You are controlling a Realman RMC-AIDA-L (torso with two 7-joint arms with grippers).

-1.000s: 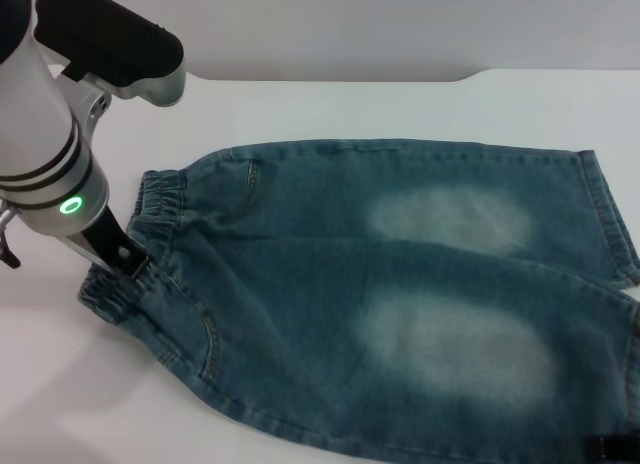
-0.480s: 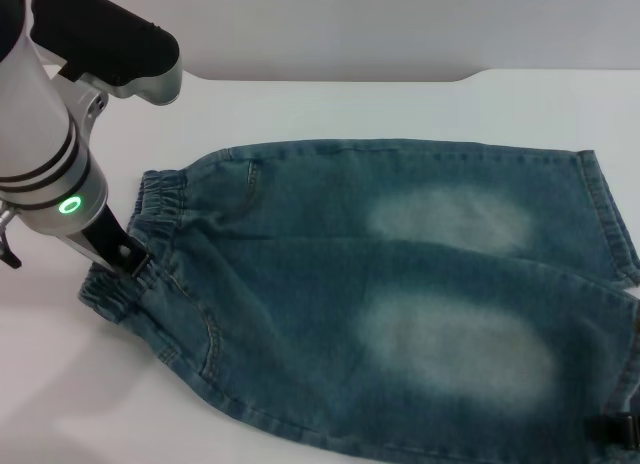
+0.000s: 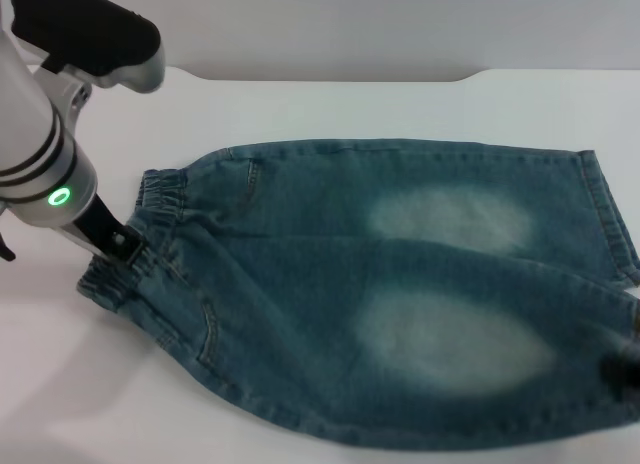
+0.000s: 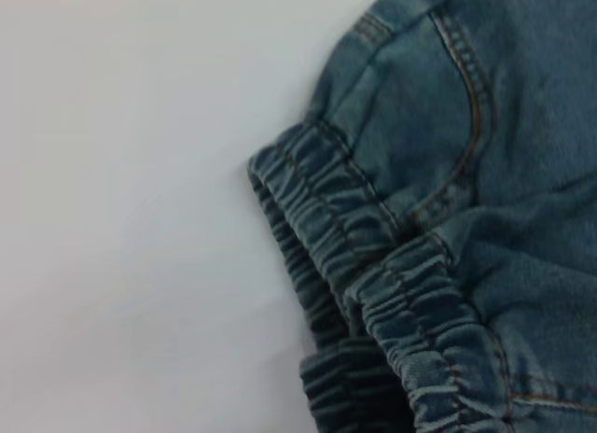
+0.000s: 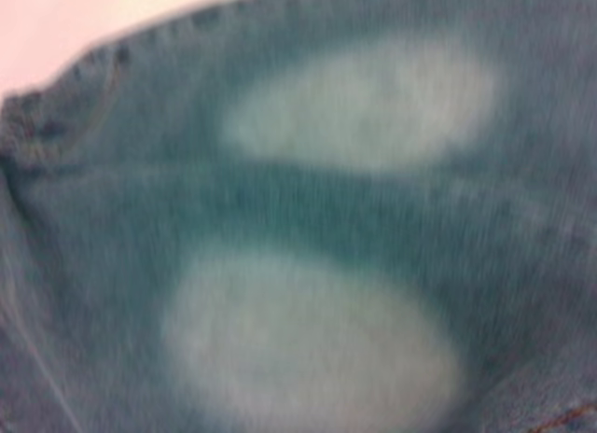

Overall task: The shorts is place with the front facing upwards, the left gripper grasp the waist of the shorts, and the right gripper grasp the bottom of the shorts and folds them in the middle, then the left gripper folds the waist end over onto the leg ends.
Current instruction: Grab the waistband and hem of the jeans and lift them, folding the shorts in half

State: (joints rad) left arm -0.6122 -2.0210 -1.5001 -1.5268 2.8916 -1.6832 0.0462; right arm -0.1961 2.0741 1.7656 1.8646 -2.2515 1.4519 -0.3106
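Note:
The blue-green denim shorts (image 3: 330, 284) lie front up on the white table, with two pale thigh patches. The ruffled waist (image 3: 160, 199) is at the left and the leg hems (image 3: 605, 214) at the right. My left gripper (image 3: 125, 249), a black claw under the white arm with the green ring, is shut on the near part of the waist, which bunches up there (image 4: 373, 256). My right gripper (image 3: 625, 369) shows as a dark blur at the right edge, shut on the near leg's hem. The right wrist view is filled by denim (image 5: 308, 209). No print is visible.
The white table (image 3: 330, 104) runs on behind the shorts to a raised white rim at the back. Bare tabletop lies left of the waistband (image 4: 121, 209) and in front of the shorts at the lower left (image 3: 90, 404).
The right gripper has moved up into view at the right edge, and the shorts' near edge has come up and inward with it. The left arm shifted slightly left, tugging the waistband.

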